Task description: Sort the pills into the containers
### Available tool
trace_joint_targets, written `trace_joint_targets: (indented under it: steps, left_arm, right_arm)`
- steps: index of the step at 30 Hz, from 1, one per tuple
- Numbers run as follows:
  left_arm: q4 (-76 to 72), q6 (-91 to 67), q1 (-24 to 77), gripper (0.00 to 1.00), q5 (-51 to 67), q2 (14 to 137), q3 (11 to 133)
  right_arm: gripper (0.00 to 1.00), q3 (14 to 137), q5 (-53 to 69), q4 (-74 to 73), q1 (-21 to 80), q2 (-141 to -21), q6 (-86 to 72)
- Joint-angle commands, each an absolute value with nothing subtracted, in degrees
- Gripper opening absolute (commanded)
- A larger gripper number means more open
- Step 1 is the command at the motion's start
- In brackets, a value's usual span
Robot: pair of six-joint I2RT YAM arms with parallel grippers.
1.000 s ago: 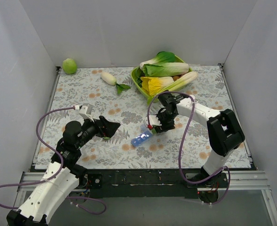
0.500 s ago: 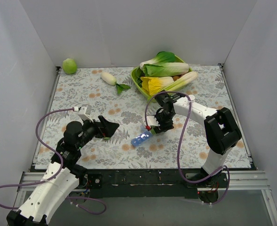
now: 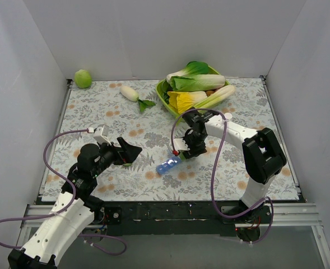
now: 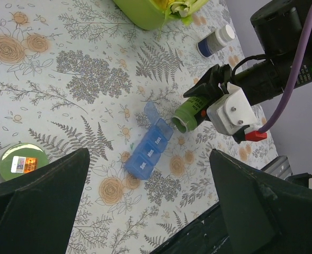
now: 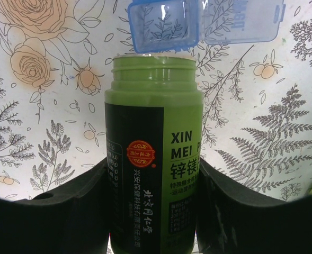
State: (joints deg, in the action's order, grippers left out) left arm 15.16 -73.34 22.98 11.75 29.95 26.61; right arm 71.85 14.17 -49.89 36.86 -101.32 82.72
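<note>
The blue pill box lies on the flowered cloth at centre front. In the left wrist view its end lid stands open. My right gripper is shut on an uncapped green pill bottle, tipped with its mouth at the open compartment. The bottle also shows in the left wrist view. My left gripper is open and empty, left of the box, hovering over the cloth. I see no loose pills.
A green bottle cap lies on the cloth left of the box. A small white-capped bottle lies behind the right gripper. The lime-green vegetable bowl, a white radish and a green fruit sit at the back.
My right gripper has stayed in place with the green bottle, keeping its mouth at the pill box. My left gripper has hardly moved.
</note>
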Motion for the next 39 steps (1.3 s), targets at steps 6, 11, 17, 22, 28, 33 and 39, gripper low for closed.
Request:
trace_joint_targets:
  steps: [6,11,17,22,28,33,39]
  left_arm:
    - [16.17,-73.74,22.68,0.98,10.72,28.21,26.46]
    - [16.17,-73.65,22.76,0.98,10.81,28.12,26.37]
    - [16.26,-73.65,22.76,0.98,10.9,28.21,26.37]
    - [16.26,-73.56,22.76,0.98,10.9,28.21,26.37]
    - [16.26,-73.56,22.76,0.98,10.81,27.86,26.28]
    - [16.26,-73.65,22.76,0.98,10.9,27.86,26.37]
    - [16.26,-73.56,22.76,0.98,10.99,27.77,26.28]
  right_arm:
    - [0.09,75.14,13.18,-52.21,37.97,-101.78,82.71]
    - [0.09,75.93,12.74,-52.56,38.32,-102.22,82.35]
    - [0.09,76.2,12.04,-53.0,38.58,-102.48,82.27]
    - [0.09,76.73,11.16,-53.09,39.11,-102.74,81.74]
    - [0.09,77.69,10.72,-53.44,39.37,-103.27,81.21]
    - [0.09,77.7,10.81,-53.35,39.64,-103.53,80.86]
    - [0.09,77.08,11.86,-52.91,39.64,-103.8,80.25]
